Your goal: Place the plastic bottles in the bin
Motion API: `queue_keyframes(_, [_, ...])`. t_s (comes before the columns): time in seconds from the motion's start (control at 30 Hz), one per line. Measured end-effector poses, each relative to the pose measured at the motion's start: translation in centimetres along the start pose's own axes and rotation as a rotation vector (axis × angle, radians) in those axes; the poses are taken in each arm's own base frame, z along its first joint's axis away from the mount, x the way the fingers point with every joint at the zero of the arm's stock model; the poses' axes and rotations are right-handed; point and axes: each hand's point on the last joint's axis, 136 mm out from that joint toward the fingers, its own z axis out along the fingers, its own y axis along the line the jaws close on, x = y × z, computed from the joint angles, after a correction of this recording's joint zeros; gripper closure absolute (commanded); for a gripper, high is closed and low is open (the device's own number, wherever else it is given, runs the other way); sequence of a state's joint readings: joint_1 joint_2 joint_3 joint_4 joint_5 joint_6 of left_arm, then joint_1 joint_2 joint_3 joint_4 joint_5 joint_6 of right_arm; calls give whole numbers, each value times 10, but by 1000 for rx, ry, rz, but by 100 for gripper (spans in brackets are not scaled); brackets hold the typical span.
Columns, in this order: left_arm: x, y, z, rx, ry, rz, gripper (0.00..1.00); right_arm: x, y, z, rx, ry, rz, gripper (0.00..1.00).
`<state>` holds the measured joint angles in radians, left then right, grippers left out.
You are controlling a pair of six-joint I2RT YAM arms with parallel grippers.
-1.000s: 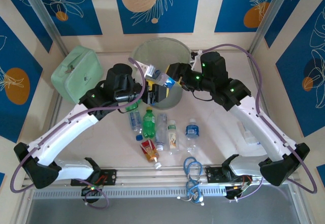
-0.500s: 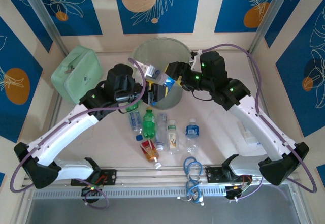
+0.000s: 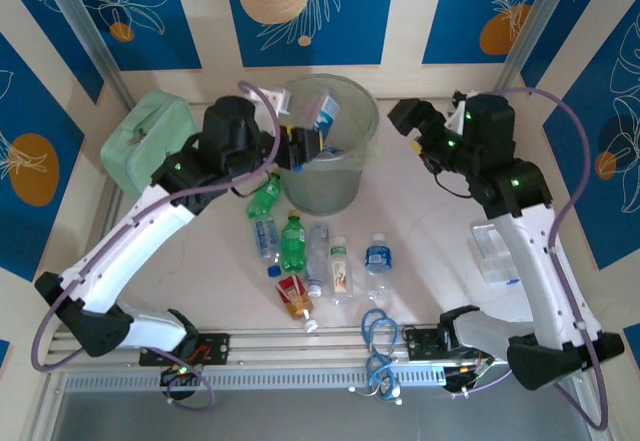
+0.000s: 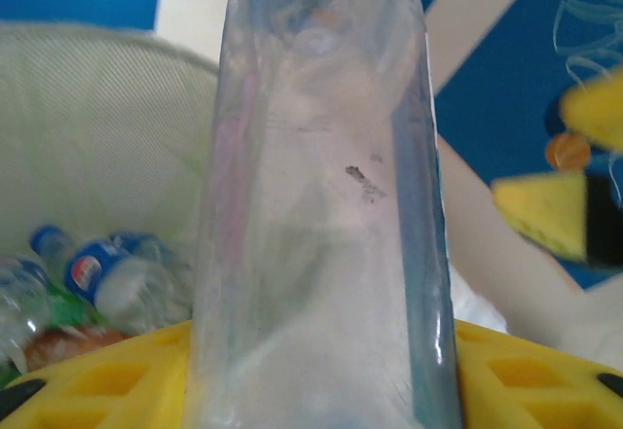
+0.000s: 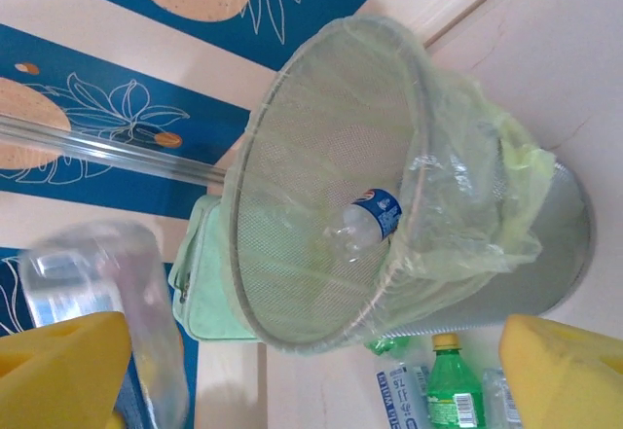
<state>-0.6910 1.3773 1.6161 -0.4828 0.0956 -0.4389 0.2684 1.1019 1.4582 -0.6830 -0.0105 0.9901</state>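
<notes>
— First, nearest the bases: what is logged on the table [image 3: 430, 221]?

— Plastic bottles, loosely clustered and lying down. A red-labelled bottle [image 3: 295, 296] is closest. Behind it a green bottle [image 3: 292, 243] is flanked by clear ones, with a blue-labelled bottle [image 3: 377, 259] off to the right. A second green bottle [image 3: 264, 196] is noted further back, just beside the foot of the bin.

— Left gripper?

— The left gripper [image 3: 305, 144] is clamped on a clear bottle [image 3: 323, 118] with a blue label, held over the bin's mouth. From the left wrist, that bottle is seen upright between the yellow fingers [image 4: 531, 375].

— Right gripper?

— The right gripper [image 3: 403, 116] is found to the right of the bin and apart from it. Its fingers [image 5: 565, 371] are spread wide, and the bin is seen through the gap.

— And the bin?

— The bin [image 3: 330, 189] stands upright at the far middle, its liner draped over the rim. A blue-banded bottle [image 5: 368, 220] is seen inside. A mint-green case [image 3: 150, 146] is noted to its left.
</notes>
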Motion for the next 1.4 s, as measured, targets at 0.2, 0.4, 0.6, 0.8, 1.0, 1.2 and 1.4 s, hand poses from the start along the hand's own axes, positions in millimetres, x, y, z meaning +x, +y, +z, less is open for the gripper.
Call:
queue_keyframes(0.2, [-37, 31, 33, -69, -22, -25, 47, 12, -23, -11, 31, 22, 29, 4])
queue_keyframes(0.4, [-28, 64, 74, -132, 65, -32, 48, 21, -44, -6, 86, 61, 60, 4])
queue_keyframes(0.6, [-16, 84, 97, -164, 135, -39, 48, 26, -58, -5, 110, 76, 80, 5])
queue_keyframes(0.8, [-12, 95, 107, -185, 167, -50, 45, 26, -64, -7, 125, 76, 91, 5])
queue_keyframes(1.0, [-8, 96, 108, -190, 180, -51, 31, 23, -66, -8, 127, 70, 96, 5])
queue_keyframes(1.2, [-7, 97, 108, -193, 189, -51, 19, 24, -65, -8, 122, 76, 98, 5])
queue_keyframes(1.4, [-14, 95, 105, -193, 170, -46, 18, 23, -66, -8, 125, 75, 100, 5])
